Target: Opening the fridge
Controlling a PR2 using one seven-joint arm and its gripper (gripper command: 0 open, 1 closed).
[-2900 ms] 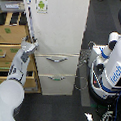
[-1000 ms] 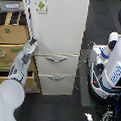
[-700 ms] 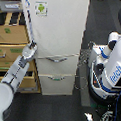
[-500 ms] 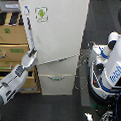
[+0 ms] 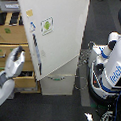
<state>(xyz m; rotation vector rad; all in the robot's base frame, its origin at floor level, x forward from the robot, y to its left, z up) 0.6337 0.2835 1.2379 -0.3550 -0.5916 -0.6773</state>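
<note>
The tall white fridge (image 5: 57, 41) stands centre, its large upper door swung ajar. The robot's grey gripper (image 5: 16, 59) hovers beside the door's edge; finger spread is indiscernible.

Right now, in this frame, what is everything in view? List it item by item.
fridge: one, white, centre; its large upper door is swung open.
green sticker: one, on the open door's face.
yellow note: one, near the door's top corner on the exterior view's left.
lower drawer: one visible, white, below the open door.
wooden drawer cabinet: one, tan, on the exterior view's left behind the arm.
second robot: one, white with blue lettering, on the exterior view's right.
floor: dark.
arm: one, white and grey, lower left.
claw: at the door's edge; too blurred to read.
</note>
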